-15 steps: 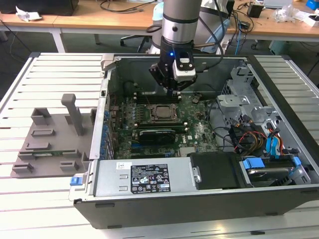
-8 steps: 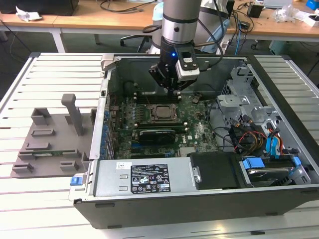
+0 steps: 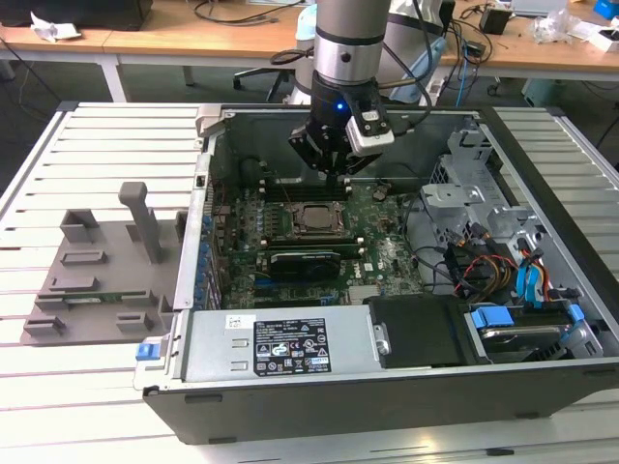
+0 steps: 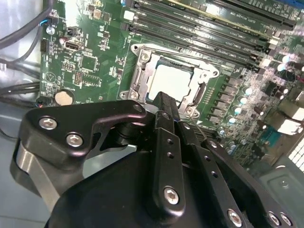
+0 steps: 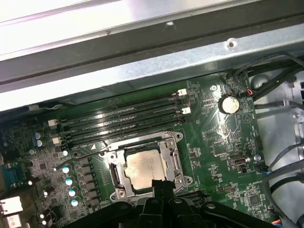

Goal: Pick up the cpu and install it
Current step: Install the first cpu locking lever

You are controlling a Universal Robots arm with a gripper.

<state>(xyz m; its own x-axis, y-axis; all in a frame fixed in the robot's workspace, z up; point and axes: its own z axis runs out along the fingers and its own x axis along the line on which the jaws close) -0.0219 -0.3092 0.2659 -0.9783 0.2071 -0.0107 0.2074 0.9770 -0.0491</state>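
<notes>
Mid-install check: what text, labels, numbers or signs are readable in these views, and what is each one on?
No text is legible enough to quote.
Big sticker on the metal cover: dense print and symbols, too small to read.
Small sticker beside it: too small to read.
Cpu top: faint markings, blurred.
Board: white lettering, too small to read.

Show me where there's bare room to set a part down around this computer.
Bare slats of the table surround the grey tray on the exterior view's left, and more run along the case's other side. Inside the case it is crowded: the gripper hangs close above the cpu, with cables alongside.
</notes>
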